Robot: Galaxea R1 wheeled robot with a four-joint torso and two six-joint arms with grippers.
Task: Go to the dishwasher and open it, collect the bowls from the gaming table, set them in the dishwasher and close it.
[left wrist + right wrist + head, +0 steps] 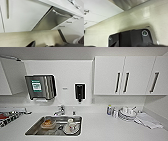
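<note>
White countertop point(105, 127) runs across your head view, with a steel sink point(32, 130) set into it on the left, holding a few dishes and a brownish container point(48, 123). Behind the sink stands a tap point(59, 111); on the far wall you have a steel paper-towel dispenser point(40, 87) and a dark soap dispenser point(79, 92). White wall cabinets point(125, 75) with dark bar handles hang at the upper right, and below them on the counter sit a stack of plates point(127, 114), small bottles point(110, 110) and a folded cloth point(148, 120).

From your left wrist view, the dishwasher point(50, 21) shows its stainless front and long bar handle point(61, 14), set between a white cabinet door point(25, 15) and white drawers point(67, 22); it looks tilted slightly out at the top. Pale floor point(31, 37) lies in front of it.

You cannot tell from either wrist view how the fingers of either gripper stand, or whether they hold anything.
</note>
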